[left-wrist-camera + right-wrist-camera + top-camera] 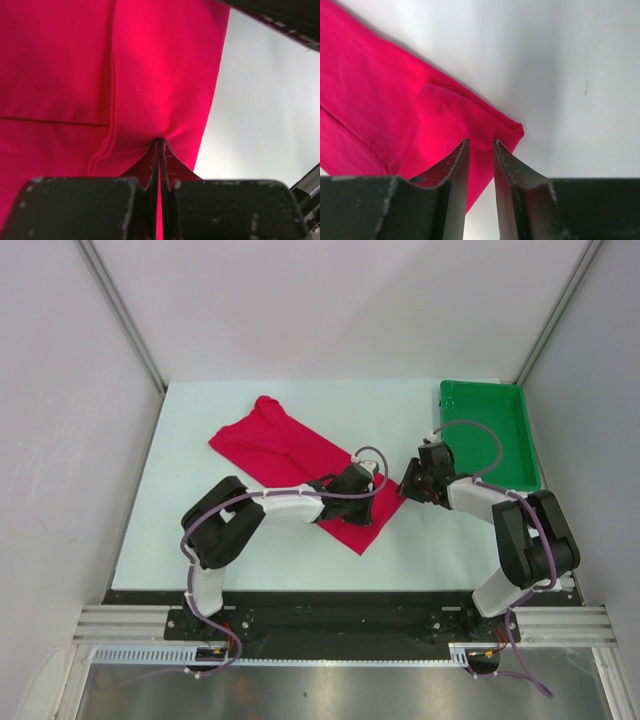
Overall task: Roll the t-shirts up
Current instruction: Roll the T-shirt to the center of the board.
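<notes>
The crimson t-shirt (280,445) lies folded into a long strip, slanting from the back left toward the table's middle. My left gripper (366,488) is at the strip's near right end. In the left wrist view it (160,142) is shut, with a pinch of the red cloth (75,75) puckered at its tips. My right gripper (408,486) hovers just right of the same end. In the right wrist view its jaws (481,142) stand a narrow gap apart over the shirt's corner (380,100), with nothing squeezed between them.
A green plastic tray (488,388) stands at the back right, behind the right arm. White table (200,530) shows around the shirt. Pale enclosure walls rise on the left, right and back.
</notes>
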